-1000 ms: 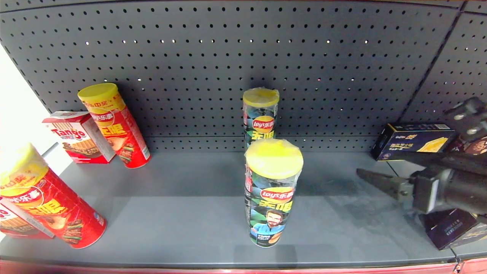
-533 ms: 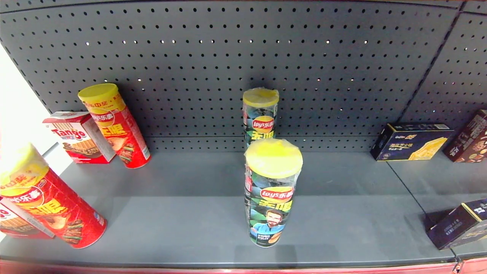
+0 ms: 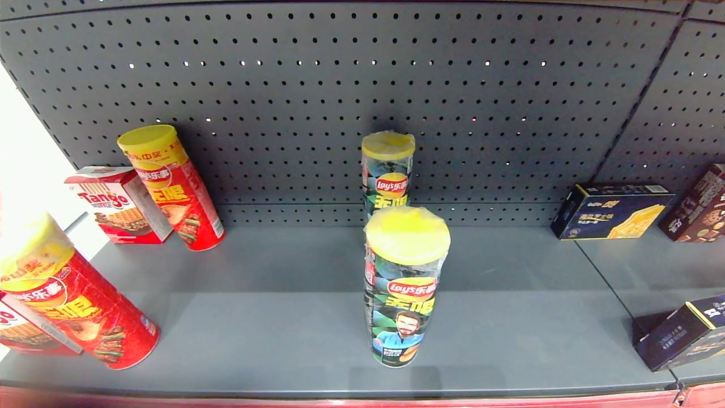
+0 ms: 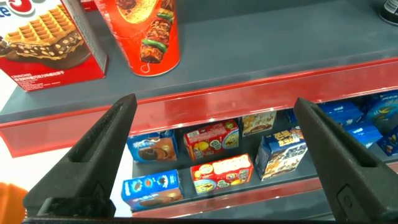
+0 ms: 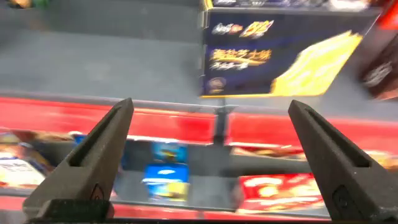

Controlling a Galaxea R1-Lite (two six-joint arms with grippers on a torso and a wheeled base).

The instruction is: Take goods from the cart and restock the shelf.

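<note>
With left gripper [image 4: 214, 102] and right gripper [image 5: 210, 104] spread empty facing the grey metal shelf [image 3: 272, 317], we should bring cart goods upright to the gap at three o'clock of the front yellow-lidded green crisp tube [image 3: 405, 283].

The shelf [image 3: 510, 317] and its perforated back panel [image 3: 340, 85] look like smooth matt grey metal. The front chip can [image 3: 403, 306] is wrapped in shiny, crinkly clear film, yellow plastic lid [image 3: 408, 233] on top. The red can [image 3: 177, 190] looks glossy, and the navy box [image 3: 614, 211] is satin printed card.
</note>
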